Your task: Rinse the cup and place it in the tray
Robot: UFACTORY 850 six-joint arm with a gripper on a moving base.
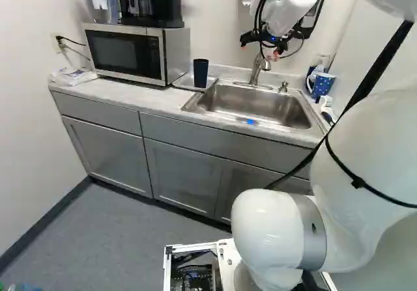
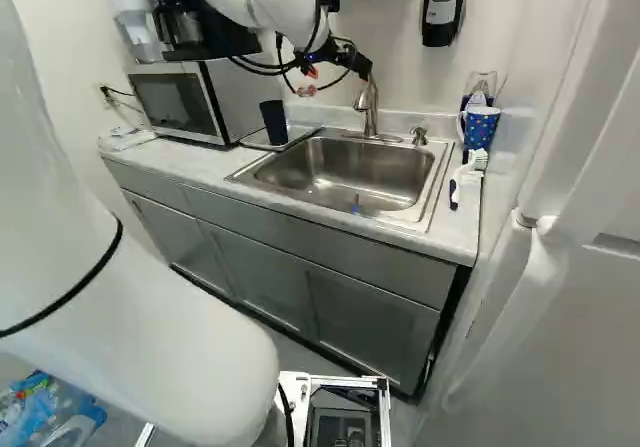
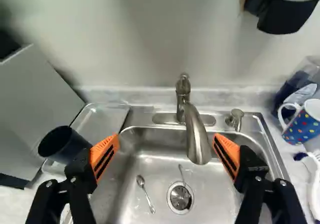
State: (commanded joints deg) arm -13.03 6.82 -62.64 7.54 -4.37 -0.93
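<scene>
Claw (image 1: 259, 49) hangs open, dark cup (image 3: 69, 146) apart to its left

Can read no text, label, brand, number or sign in any of the three views.

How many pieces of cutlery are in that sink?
2: a spoon on the basin floor beside the drain, and a second, thin-handled piece reaching over the drain. The wrist view cuts off the near part of the sink, so more may be hidden.
</scene>
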